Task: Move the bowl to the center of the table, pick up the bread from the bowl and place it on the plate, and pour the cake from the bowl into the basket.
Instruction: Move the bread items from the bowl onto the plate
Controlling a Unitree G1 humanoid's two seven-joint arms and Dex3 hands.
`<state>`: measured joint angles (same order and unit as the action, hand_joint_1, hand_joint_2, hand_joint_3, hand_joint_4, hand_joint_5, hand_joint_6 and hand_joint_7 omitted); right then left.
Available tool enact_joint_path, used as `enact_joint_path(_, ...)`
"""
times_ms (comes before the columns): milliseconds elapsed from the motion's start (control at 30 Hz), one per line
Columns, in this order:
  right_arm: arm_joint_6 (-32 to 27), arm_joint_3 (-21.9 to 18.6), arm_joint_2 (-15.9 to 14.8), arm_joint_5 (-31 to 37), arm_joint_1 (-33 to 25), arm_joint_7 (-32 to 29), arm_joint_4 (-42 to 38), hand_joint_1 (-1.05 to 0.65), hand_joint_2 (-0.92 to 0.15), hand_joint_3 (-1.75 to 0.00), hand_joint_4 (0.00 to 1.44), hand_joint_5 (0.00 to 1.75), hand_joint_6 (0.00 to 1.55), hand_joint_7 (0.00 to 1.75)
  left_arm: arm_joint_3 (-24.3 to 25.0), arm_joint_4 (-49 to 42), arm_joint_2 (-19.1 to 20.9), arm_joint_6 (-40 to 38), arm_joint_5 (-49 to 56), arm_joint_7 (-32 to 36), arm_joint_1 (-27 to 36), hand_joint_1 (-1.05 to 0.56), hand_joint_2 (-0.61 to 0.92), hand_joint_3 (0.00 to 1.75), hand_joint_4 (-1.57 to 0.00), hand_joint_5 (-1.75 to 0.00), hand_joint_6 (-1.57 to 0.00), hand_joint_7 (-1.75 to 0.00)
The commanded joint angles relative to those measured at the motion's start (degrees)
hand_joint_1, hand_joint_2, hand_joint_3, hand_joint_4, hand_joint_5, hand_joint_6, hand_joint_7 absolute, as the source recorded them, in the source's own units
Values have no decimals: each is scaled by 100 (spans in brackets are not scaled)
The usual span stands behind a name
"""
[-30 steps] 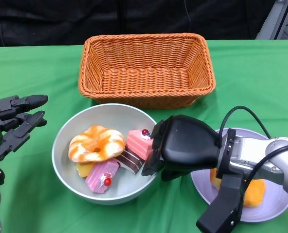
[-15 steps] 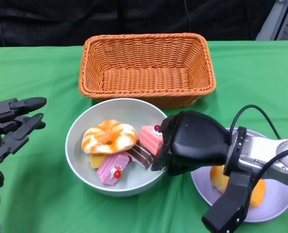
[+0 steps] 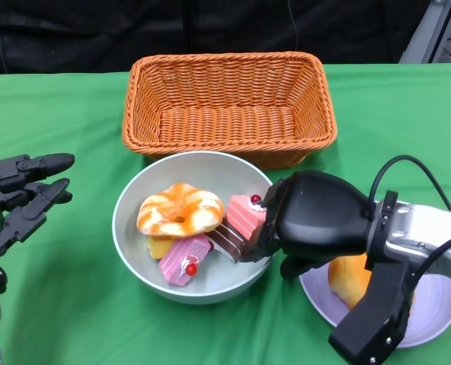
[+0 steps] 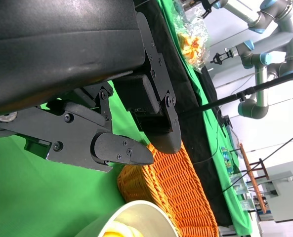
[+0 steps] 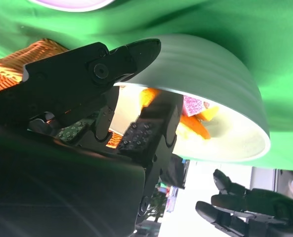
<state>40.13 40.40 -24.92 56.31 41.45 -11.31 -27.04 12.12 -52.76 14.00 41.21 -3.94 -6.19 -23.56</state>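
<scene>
Bowl (image 3: 191, 226) sits mid-worktop before the basket (image 3: 229, 106), right hand (image 3: 316, 220) gripping its rim, left hand (image 3: 20, 194) spread empty; next, I'd judge, lifting out the bread (image 3: 181, 210).

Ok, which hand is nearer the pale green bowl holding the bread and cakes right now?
Right. The right hand grips the pale green bowl at its rim on the plate side; the left hand hangs open off the bowl's other side, apart from it over green cloth.
</scene>
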Motion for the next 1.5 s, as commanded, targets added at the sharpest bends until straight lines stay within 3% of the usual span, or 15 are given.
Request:
enact_joint_path(33, 52, -183, -143, -433, -97, 700, 252, -62, -85, -1, 68, 2, 60, 0, 7, -23, 97, -3, 48, 59, -15, -25, 92, 17, -80, -102, -112, -1)
enact_joint_path(267, 110, -465, -164, -858, -285, 1291, 573, -73, -85, 0, 50, 0, 39, 0, 25, -24, 72, -9, -4, 23, -22, -25, 92, 16, -79, -101, -112, -1)
enact_joint_path(433, -12, -709, -170, -748, -514, 1203, 990, -80, -86, -1, 51, 1, 37, 0, 19, -32, 69, -20, 16, 48, -17, -24, 92, 16, -79, -101, -112, -1)
enact_joint_path(667, -254, -1164, -120, -1266, -788, 1636, 1735, -80, -84, 0, 62, 4, 47, 3, -6, -22, 69, -13, 50, 79, -16, -24, 92, 16, -80, -100, -112, -1)
enact_joint_path(800, -177, -1401, 158, -1902, -708, 1656, 1657, -78, -83, 0, 73, 7, 57, 4, -27, -80, 94, 14, 60, 63, -48, -26, 92, 17, -80, -99, -112, 0)
enact_joint_path(1000, -226, -1466, 524, -2104, -537, 1687, 1356, -74, -85, -1, 82, 5, 65, 3, -10, -138, 107, 24, 115, 114, -69, -26, 92, 17, -78, -100, -112, -1)
enact_joint_path(1133, -283, -1378, 797, -1825, -249, 1457, 832, -70, -87, -1, 88, 5, 69, 3, 15, -125, 88, 18, 81, 110, -60, -25, 92, 18, -79, -101, -113, -1)
enact_joint_path(1333, -143, -1023, 1148, -806, 314, 61, -536, -74, -91, -1, 96, 5, 74, 2, 42, -44, 82, -17, 47, 100, -16, -26, 92, 18, -81, -99, -113, -1)
enact_joint_path(1500, -307, -759, 1330, -472, 621, -309, -1154, -74, -92, -2, 92, 2, 71, 0, 40, 17, 68, -43, 108, 197, 7, -27, 92, 17, -82, -98, -113, -1)
